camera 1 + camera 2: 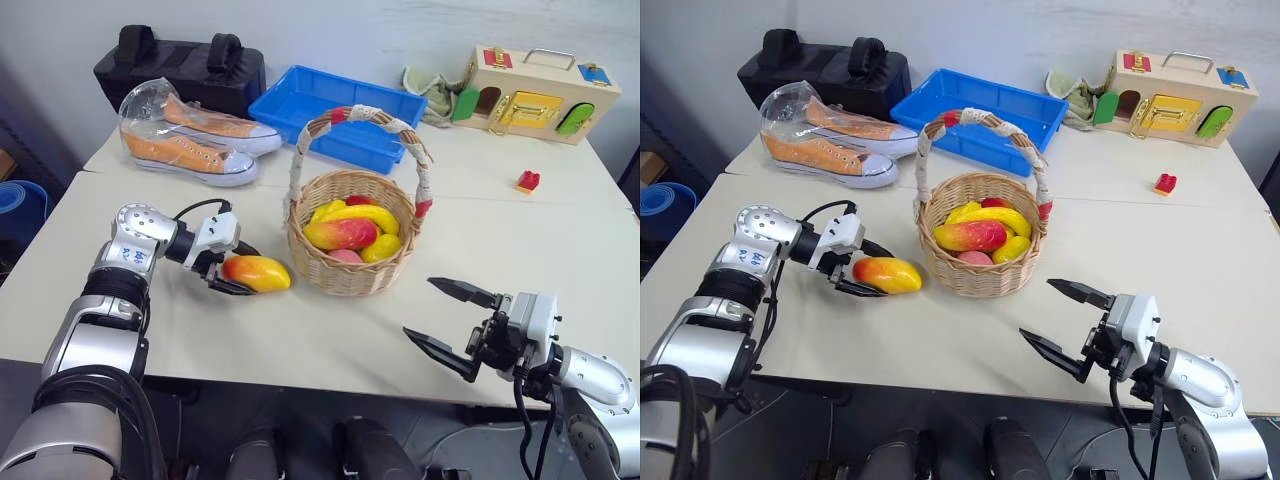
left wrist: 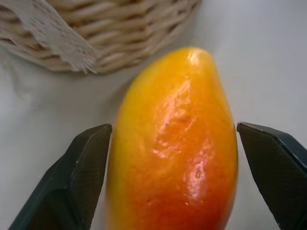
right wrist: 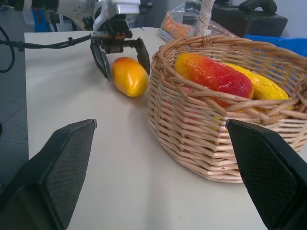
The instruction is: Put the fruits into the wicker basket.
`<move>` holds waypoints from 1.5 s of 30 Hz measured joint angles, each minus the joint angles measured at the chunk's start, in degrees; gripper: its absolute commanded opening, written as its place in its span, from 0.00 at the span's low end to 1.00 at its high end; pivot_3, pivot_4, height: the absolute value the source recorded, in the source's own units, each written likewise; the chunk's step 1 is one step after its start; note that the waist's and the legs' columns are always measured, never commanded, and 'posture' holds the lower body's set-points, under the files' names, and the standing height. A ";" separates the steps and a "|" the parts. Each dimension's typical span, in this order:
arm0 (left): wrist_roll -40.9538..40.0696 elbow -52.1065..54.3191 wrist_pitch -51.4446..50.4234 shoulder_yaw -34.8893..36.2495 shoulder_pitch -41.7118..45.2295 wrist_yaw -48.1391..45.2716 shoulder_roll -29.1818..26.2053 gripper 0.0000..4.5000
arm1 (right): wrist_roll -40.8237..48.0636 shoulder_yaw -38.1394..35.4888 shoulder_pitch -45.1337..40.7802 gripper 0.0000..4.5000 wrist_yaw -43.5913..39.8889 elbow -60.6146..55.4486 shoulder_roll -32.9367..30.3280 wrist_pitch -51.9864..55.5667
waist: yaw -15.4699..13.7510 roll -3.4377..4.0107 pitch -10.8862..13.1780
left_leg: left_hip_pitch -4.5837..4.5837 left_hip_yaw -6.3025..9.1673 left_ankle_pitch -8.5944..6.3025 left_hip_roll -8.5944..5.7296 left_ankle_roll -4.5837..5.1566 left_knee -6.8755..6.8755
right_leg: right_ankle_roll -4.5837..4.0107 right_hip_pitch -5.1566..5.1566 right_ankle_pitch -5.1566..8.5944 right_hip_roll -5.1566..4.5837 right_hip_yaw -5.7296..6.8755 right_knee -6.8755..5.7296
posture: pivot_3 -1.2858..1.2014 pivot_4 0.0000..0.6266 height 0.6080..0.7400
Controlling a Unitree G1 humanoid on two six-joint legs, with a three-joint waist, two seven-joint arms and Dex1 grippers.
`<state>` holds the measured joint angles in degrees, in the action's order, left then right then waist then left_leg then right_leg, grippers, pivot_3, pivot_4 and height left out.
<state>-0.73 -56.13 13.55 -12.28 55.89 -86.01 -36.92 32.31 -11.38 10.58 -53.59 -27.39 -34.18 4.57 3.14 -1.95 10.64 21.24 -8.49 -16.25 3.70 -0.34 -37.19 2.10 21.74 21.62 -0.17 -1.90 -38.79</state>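
One yellow-to-red fruit (image 1: 258,272) lies on the table just left of the wicker basket (image 1: 350,272). My left gripper (image 1: 244,272) is open around it, one black finger on each side. In the left wrist view the fruit (image 2: 175,143) fills the space between the fingers; both fingers sit right against its sides. A second red-orange fruit (image 1: 342,233) lies inside the basket among yellow toy fruits (image 1: 366,215). My right gripper (image 1: 420,307) hangs open and empty over the table's front right, pointing toward the basket (image 3: 201,143).
Behind the basket stands a blue plastic tray (image 1: 300,105). Orange sneakers in clear wrap (image 1: 190,145) and a black bag (image 1: 180,65) are at the back left. A wooden latch box (image 1: 535,95), a green cloth (image 1: 430,88) and a small red brick (image 1: 528,181) sit at the back right.
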 measured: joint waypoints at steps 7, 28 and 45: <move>-16.03 14.51 -13.93 0.69 -5.30 -0.07 -7.56 0.75 | 3.74 -0.84 0.53 1.00 5.16 -3.72 0.92 4.80 | 0.20 -0.08 0.05 | 0.05 0.09 0.03 0.03 -0.09 0.05 | 0.00 0.20 0.00 -0.03 0.04 -0.32 | 0.52 0.24 1.00; -18.43 47.18 -51.24 2.54 -2.40 42.71 19.14 0.99 | 4.60 -3.86 2.06 1.00 15.04 -8.52 5.99 6.52 | -0.94 -0.03 0.07 | -0.03 0.17 0.19 0.01 -0.25 0.10 | 0.09 0.02 0.05 0.21 -0.21 -0.15 | 0.52 0.24 1.00; -28.04 55.78 -31.86 19.64 -22.97 12.17 -6.18 0.99 | -1.91 -6.21 4.05 1.00 26.97 -8.73 10.18 6.74 | 0.15 -0.01 0.07 | -0.15 0.15 0.21 0.00 -0.24 0.14 | 0.01 -0.09 0.09 0.16 -0.22 -0.12 | 0.52 0.24 1.00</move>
<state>-28.77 -0.36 -18.31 7.36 32.92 -73.84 -43.09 30.41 -17.59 14.63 -26.62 -36.12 -24.00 11.31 3.29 -1.96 10.71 21.09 -8.34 -16.04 3.71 -0.58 -37.05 2.11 21.65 21.71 -0.01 -2.12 -38.90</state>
